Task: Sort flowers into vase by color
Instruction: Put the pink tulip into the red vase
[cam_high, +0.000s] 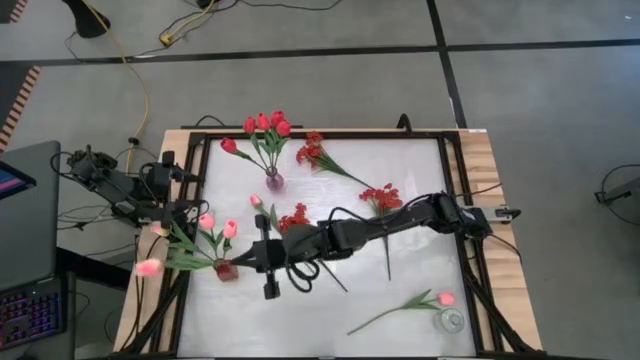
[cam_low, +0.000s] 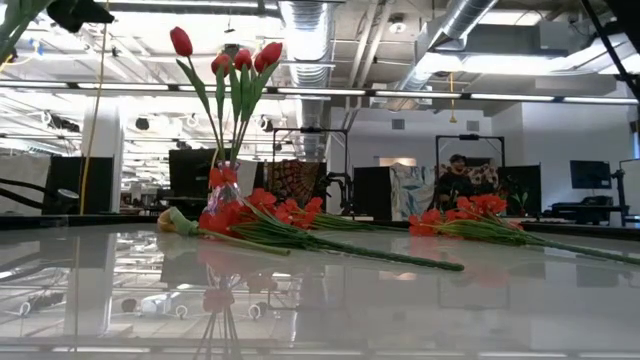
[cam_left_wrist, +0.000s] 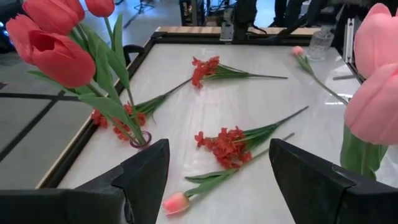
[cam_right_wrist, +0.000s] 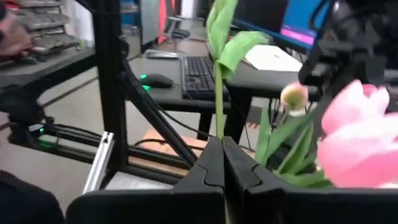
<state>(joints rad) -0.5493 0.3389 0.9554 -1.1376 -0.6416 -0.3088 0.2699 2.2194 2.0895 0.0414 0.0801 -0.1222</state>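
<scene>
The right pincer (cam_right_wrist: 221, 163) is pressed together on a thin green stem (cam_right_wrist: 219, 99), probably a pink tulip's, over the pink-tulip vase (cam_high: 226, 269) at eight o'clock on the counter (cam_high: 400, 290). The left pincer (cam_left_wrist: 217, 180) hangs spread just beside it. Red tulips (cam_high: 266, 125) stand at eleven o'clock; red sprays (cam_high: 380, 197) lie mid-counter. Lower the stem plumb, clear of neighbouring blooms, before releasing. No legible writing.
</scene>
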